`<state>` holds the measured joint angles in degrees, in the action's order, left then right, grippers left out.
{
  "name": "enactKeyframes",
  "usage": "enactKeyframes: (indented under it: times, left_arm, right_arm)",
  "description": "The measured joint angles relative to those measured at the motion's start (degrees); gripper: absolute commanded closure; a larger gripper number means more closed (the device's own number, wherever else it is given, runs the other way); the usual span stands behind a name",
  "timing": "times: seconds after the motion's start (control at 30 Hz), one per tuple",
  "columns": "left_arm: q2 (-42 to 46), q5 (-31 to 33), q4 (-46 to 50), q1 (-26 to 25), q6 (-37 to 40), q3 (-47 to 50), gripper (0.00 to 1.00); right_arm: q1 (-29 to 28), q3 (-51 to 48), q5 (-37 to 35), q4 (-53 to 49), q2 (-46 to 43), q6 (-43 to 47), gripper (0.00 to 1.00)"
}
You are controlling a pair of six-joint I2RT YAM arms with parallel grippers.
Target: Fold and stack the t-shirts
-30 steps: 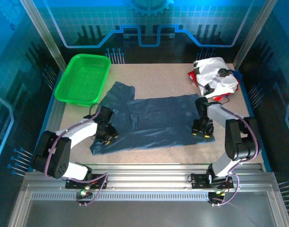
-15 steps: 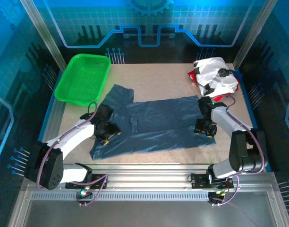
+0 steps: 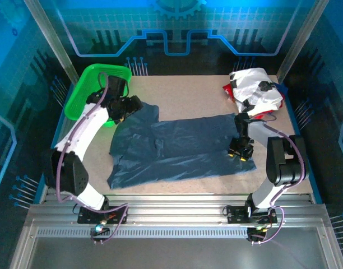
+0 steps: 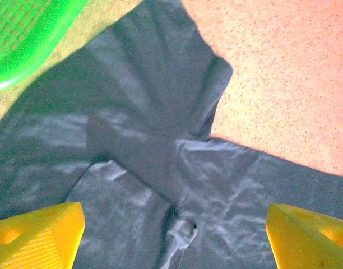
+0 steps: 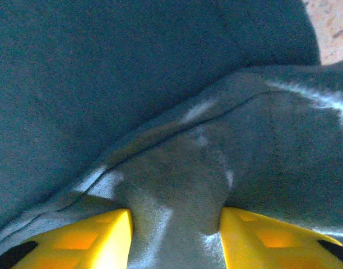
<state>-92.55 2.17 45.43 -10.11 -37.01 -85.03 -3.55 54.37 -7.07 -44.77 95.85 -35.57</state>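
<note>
On the table [image 3: 216, 185], the blue shirt [image 3: 177, 151] lies spread flat, sleeves to the left. At its near right hem sits the right gripper [image 3: 240, 152], its yellow fingers [image 5: 87, 238] part open at the cloth. Farther back, the left gripper [image 3: 126, 106] hovers over the shirt's far left sleeve, fingers spread wide and clear of the cloth, just beside the green basket [image 3: 82, 103]. White shirts [image 3: 255, 89] sit heaped at the far right corner.
</note>
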Motion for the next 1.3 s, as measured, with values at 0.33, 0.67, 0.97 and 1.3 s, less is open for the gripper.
enactKeyframes:
  times: [0.33,0.67,0.97,1.3]
  left_arm:
    - [-11.26,1.09,2.38,0.0,5.88,-9.49,0.15]
    - [-24.83,1.05,3.23,0.0,8.87,-19.8,0.19]
    - [-39.15,2.12,6.84,-0.02,11.76,-35.8,0.29]
    - [-51.01,6.27,10.29,0.04,13.42,-49.42,0.36]
  right_arm:
    - [6.4,-5.51,-1.29,-1.29,-5.33,1.27,0.41]
    - [7.3,-4.92,0.42,-2.93,-9.97,3.45,0.16]
    - [5.79,4.33,10.25,-0.92,-20.98,9.07,0.0]
    - [5.79,12.48,18.08,-0.2,-19.98,12.59,0.0]
